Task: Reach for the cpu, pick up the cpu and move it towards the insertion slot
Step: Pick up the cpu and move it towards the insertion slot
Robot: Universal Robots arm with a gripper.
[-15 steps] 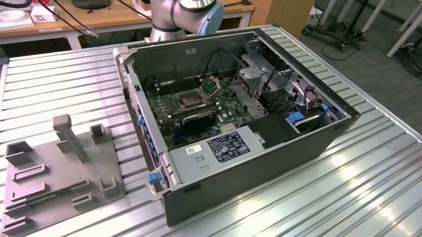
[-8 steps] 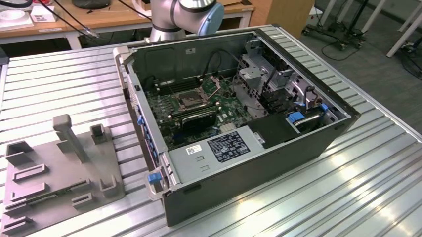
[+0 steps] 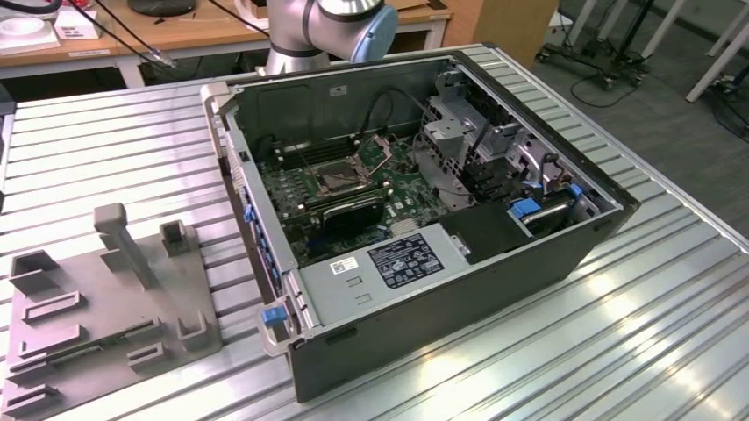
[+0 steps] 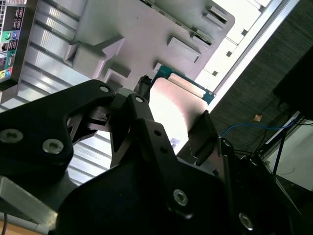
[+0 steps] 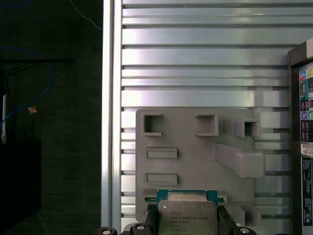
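End effector (image 5: 187, 226) closed on opposite cpu (image 5: 187, 215) edges; edge grip holds face level. Cpu apparently raised above fixture plate (image 5: 195, 142) on tabletop (image 5: 195, 49), away from insertion slot (image 3: 338, 180).

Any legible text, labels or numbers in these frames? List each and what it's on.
Print is present, but none of it can be quoted reliably:
cpu, metal face: several lines of dark print, too small to read.
white label on the grey metal box: too small to read.
black label on the same box: fine white print, unreadable.
rear panel stickers on the computer case, first wrist view: coloured marks and print, blurred.
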